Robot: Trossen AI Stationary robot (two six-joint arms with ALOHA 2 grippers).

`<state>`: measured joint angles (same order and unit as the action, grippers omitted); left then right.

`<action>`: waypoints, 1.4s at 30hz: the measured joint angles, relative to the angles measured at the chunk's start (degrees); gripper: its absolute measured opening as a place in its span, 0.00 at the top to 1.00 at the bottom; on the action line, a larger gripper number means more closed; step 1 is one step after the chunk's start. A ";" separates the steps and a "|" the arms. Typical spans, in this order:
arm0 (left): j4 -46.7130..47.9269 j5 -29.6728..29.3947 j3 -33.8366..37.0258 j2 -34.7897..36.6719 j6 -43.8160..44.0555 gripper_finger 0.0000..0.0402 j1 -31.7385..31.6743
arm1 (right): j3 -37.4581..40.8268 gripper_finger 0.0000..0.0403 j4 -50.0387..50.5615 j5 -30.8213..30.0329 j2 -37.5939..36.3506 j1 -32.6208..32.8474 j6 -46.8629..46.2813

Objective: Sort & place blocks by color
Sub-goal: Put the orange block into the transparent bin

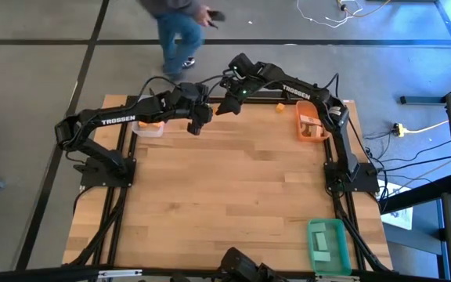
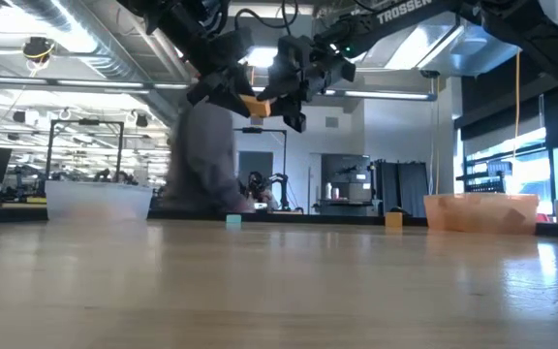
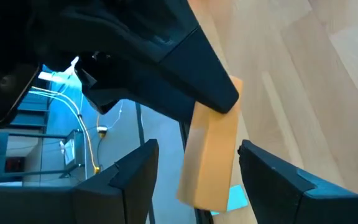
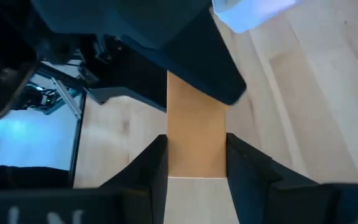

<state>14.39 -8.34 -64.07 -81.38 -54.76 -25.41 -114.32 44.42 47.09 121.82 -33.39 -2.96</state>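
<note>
High above the table's far edge, near twelve o'clock, the right gripper (image 4: 196, 163) clenches one end of a smooth, flat-faced orange bar (image 4: 194, 134). The left gripper (image 3: 194, 180) straddles that same bar with its fingers spread, touching nothing. This looks like a mid-air handover. The risk is timing: if the right fingers let go before the left ones close, the slick bar drops and could bounce off the wood-grain table (image 1: 233, 196). A teal cube (image 2: 233, 221) and a small orange block (image 1: 279, 107) sit by the far edge, the block near the translucent orange bin (image 1: 312, 121).
</note>
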 joint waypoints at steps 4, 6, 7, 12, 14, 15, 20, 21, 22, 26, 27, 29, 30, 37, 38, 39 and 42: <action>0.04 -0.47 0.00 0.00 0.00 0.47 0.00 | 0.00 0.69 -0.12 1.05 0.00 0.00 0.00; 0.02 -0.50 0.00 0.00 0.00 0.48 0.00 | 0.00 0.69 -0.10 1.10 0.00 0.00 0.00; 0.03 -0.59 0.00 0.00 0.00 0.49 0.00 | 0.00 0.69 -0.10 1.10 0.00 0.00 0.02; 0.06 -1.89 0.00 -0.02 0.04 0.58 0.00 | 0.00 0.69 -0.10 1.15 0.00 0.00 0.01; 0.05 -1.90 0.00 -0.02 0.03 0.64 0.00 | 0.00 0.69 -0.10 1.16 0.00 0.00 0.04; 0.07 -1.91 0.00 -0.03 0.05 0.67 0.00 | 0.00 0.69 -0.10 1.16 0.00 0.00 0.04; 0.46 -1.86 0.01 -0.07 -1.06 0.84 0.06 | 0.00 0.69 0.02 2.11 0.00 -0.10 -0.50; 0.48 -1.83 0.02 -0.07 -1.13 0.87 0.09 | 0.00 0.69 0.07 2.37 -0.01 -0.15 -1.00; 0.48 -1.71 0.02 -0.07 -1.11 0.87 0.09 | 0.00 0.69 0.01 2.46 -0.07 -0.15 -1.07; 0.56 -1.55 0.02 -0.07 -0.64 0.87 0.09 | 0.00 0.69 -0.49 3.46 -0.09 -0.15 -1.77; 0.65 -1.53 0.02 -0.07 -0.51 0.87 0.07 | 0.00 0.69 -0.66 3.39 -0.09 -0.15 -2.08; 0.96 -1.46 0.02 -0.07 -0.14 0.87 0.04 | 0.00 0.69 -0.74 3.39 -0.09 -0.25 -2.72; 1.23 -1.48 0.02 -0.07 0.06 0.87 0.04 | 0.00 0.69 -0.86 3.41 -0.09 -0.34 -2.82; 7.55 -1.76 0.00 -0.07 7.59 0.88 -0.53 | 0.00 0.49 -1.50 3.59 -0.09 -1.17 -3.91; 8.16 -1.88 0.00 0.05 8.93 0.88 -0.85 | 0.00 0.46 -1.48 3.63 -0.09 -1.58 -3.92; 9.06 -1.90 0.00 0.31 10.41 0.88 -1.28 | 0.00 0.45 -1.45 3.60 -0.09 -2.03 -3.89; 11.40 -3.88 0.00 0.52 15.81 0.88 -2.78 | 0.00 0.43 -1.50 3.54 -0.09 -3.39 -3.89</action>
<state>25.79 -12.22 -64.07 -80.86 -38.96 -28.19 -114.32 42.92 50.63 121.73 -36.77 -6.85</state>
